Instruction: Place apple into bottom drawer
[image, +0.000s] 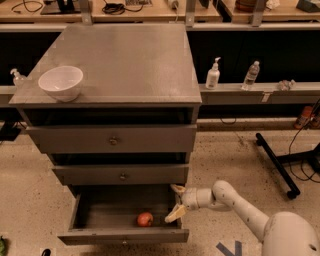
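The apple (145, 219), small, round and red, lies on the floor of the bottom drawer (122, 235), near its front right. The drawer is pulled out from the grey cabinet. My gripper (175, 202) is at the drawer's right side, just right of the apple and a little above it, not touching it. Its two pale fingers are spread apart and hold nothing. The white arm reaches in from the lower right.
A white bowl (61, 82) stands on the cabinet top (130, 60) at the left. Two upper drawers (114, 140) with round knobs are closed. Bottles (213, 74) stand on a shelf behind. A black stand's leg (274, 160) lies on the floor to the right.
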